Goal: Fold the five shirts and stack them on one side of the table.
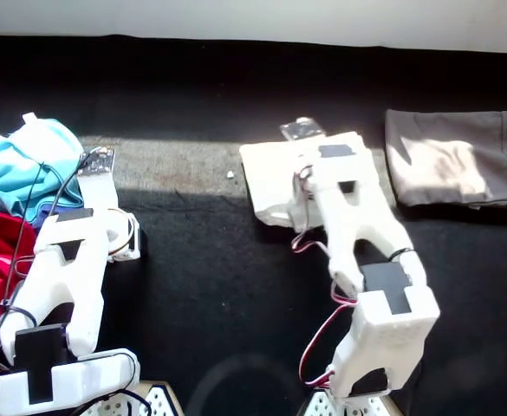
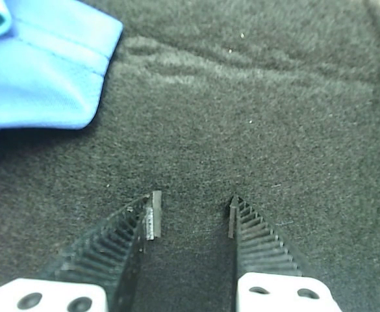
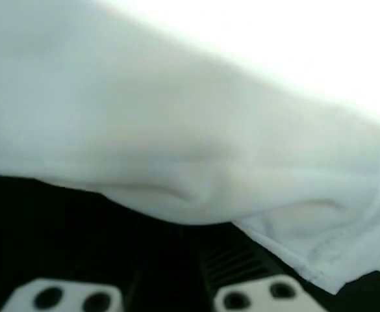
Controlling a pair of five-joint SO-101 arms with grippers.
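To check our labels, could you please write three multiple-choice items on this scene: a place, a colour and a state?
1. Where does the folded grey fabric shirt lie?
A. On the table's far right
B. In the left pile
C. Under the right arm
2. What colour is the shirt under the right arm?
A. Red
B. White
C. Grey
3. How is the left gripper?
A. Open above the black felt table cover
B. Shut on blue cloth
C. Shut on red cloth
Answers: 1A, it lies by the right edge in the high view; 2B, white cloth shows beneath that arm; 3A, a bare gap shows between its fingers.
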